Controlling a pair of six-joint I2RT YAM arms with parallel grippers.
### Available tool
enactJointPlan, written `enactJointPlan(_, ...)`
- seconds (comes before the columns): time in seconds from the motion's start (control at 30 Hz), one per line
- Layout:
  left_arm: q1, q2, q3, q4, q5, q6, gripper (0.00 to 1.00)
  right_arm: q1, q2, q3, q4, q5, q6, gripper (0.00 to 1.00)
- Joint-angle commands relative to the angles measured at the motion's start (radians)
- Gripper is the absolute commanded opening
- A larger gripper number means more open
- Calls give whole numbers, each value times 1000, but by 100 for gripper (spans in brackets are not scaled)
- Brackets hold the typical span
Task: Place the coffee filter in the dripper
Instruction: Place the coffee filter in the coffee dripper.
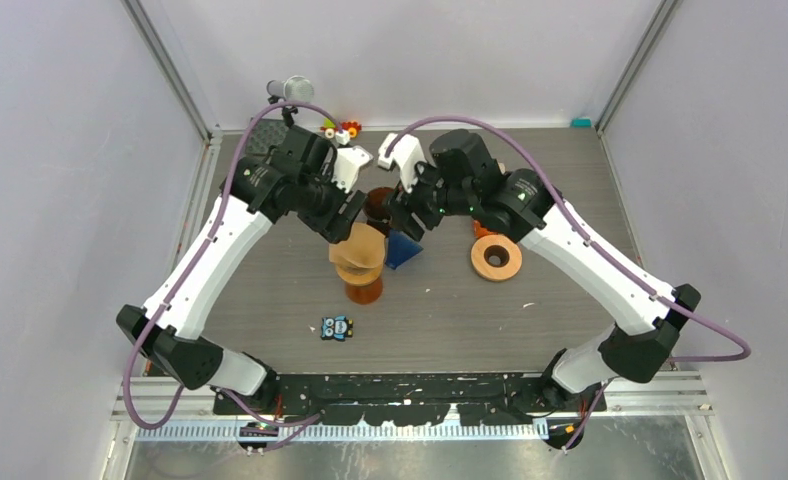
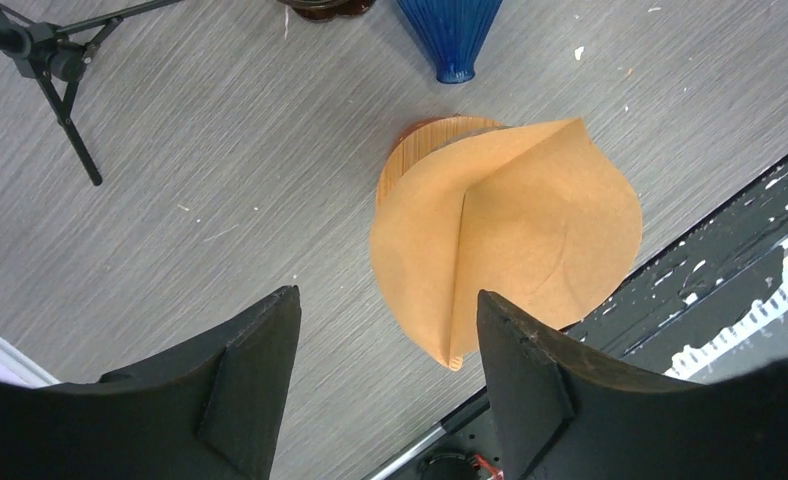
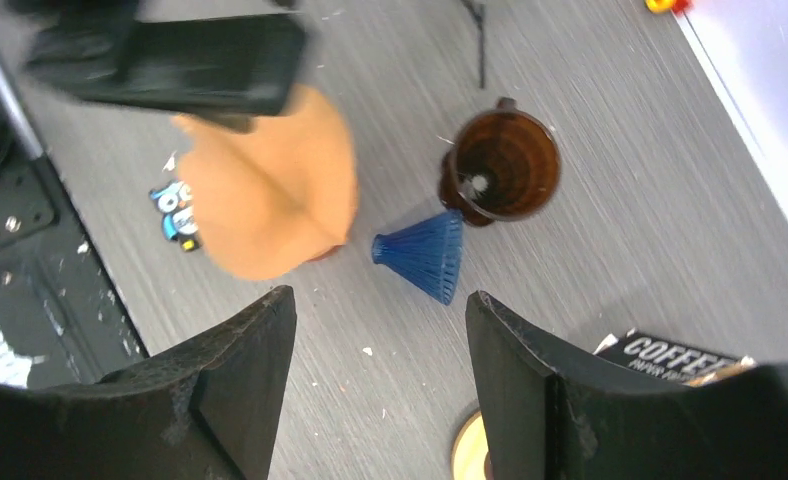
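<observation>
left wrist: filter (image 2: 520, 230) askew over dripper (image 2: 420, 152), likely unseated; left gripper (image 2: 388, 300) and right gripper (image 3: 380, 300) spread, empty; next, pressing it down.

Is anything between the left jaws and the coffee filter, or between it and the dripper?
Nothing visible does. The left gripper hangs open above the coffee filter, which already rests on the orange dripper, with no object between them.

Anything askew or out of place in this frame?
Yes. The brown paper coffee filter sits lopsided on the orange ribbed dripper, overhanging one side. The blue ribbed cone lies tipped on its side.
</observation>
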Motion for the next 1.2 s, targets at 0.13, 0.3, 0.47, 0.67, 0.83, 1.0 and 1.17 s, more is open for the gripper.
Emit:
enactJointPlan(0.13,7,-86,-99,115,32,-124,71,-63,89,45,92,30,230,69)
enactJointPlan(0.3,11,-121,-154,142,51,-146,77,-67,161,79,83,19,264,69)
enactJointPlan(0.47,52,-154,-214,169,82,-201,79,-91,187,75,87,-11,292,69)
enactJointPlan(0.67,113,-167,-267,214,158,-254,81,-105,184,25,113,-76,333,69)
enactJointPlan(0.83,143,-159,-303,231,230,-292,83,-104,186,-28,135,-123,354,69)
enactJointPlan(1.0,161,-172,-343,242,248,-311,84,-108,179,-67,155,-156,365,69)
enactJointPlan(1.17,165,-186,-379,252,249,-320,83,-107,193,-77,159,-174,374,69)
